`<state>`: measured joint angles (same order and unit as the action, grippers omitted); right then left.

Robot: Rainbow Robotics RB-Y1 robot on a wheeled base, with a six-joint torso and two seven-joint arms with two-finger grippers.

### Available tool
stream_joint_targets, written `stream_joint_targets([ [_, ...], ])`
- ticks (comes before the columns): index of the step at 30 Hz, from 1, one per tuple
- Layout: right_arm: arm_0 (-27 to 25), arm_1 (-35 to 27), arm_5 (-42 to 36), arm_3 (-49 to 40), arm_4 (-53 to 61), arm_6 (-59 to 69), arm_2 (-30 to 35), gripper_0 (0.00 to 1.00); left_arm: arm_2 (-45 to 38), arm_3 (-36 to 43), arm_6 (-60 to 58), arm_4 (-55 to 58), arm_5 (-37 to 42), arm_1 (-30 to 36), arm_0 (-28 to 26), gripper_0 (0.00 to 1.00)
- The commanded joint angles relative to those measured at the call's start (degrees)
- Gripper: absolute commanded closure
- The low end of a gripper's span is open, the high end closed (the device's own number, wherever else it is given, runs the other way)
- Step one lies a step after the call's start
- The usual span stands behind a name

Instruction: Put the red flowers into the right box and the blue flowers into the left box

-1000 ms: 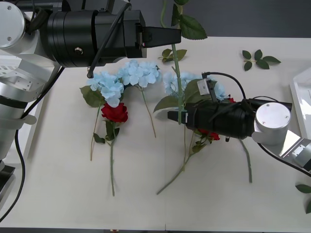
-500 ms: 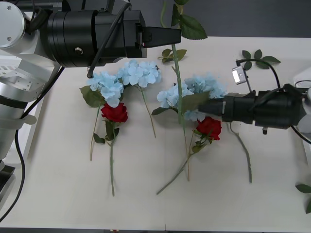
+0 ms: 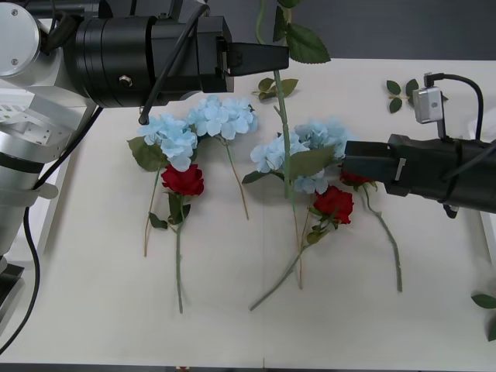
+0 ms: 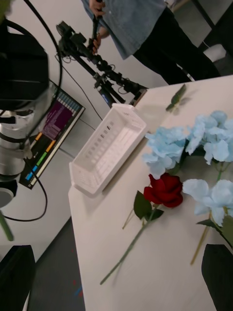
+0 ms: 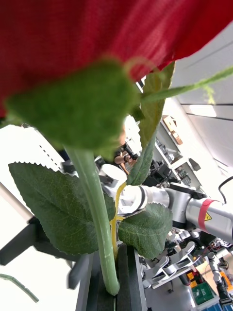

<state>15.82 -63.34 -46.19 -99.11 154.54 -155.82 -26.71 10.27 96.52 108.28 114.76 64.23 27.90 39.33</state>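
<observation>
The left gripper (image 3: 267,57) hung high over the far side of the table (image 3: 232,325), its black fingers closed on the stem of a red rose (image 5: 116,43). The left wrist view showed the red head and a leaf close above the pinched stem, which trailed down across the blue flowers (image 3: 306,151) in the front view. That rose belonged in the right box (image 3: 488,232), a sliver of white at the right table edge, well apart from the holding arm. The chief risk was the thin stem swivelling or slipping in the pinch during a long carry across the table, or its dangling end snagging the blooms below.

The right gripper (image 3: 349,159) pointed nearly level towards the hanging stem, high above the middle cluster. Its fingers appeared as dark shapes at the 2 corners of the right wrist view, spread apart and empty. Red and blue heads and stems overlapped below. Further left lay 2 more blue clusters (image 3: 198,124) and another red rose (image 3: 183,179). The left box (image 4: 107,148) sat off the table's left side
</observation>
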Motion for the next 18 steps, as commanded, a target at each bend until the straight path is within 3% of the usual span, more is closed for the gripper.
stream_joint_targets([
  [1, -6.1, 1.0, 0.8, -7.2, 0.1, 0.8, 5.6, 0.0, -0.1, 1.0, 3.0, 0.7, -0.3, 0.7, 1.4, 1.0],
  [9, -12.9, 6.2, 2.7, -16.9, 0.1, 0.8, 9.9, 0.0, -0.1, 1.0, 3.0, 0.7, -0.3, 0.7, 1.4, 1.0],
  [18, -13.3, 16.1, 3.8, -18.5, -4.2, 0.8, 9.9, 0.0, -0.1, 1.0, 3.0, 0.7, -0.3, 0.7, 1.4, 1.0],
])
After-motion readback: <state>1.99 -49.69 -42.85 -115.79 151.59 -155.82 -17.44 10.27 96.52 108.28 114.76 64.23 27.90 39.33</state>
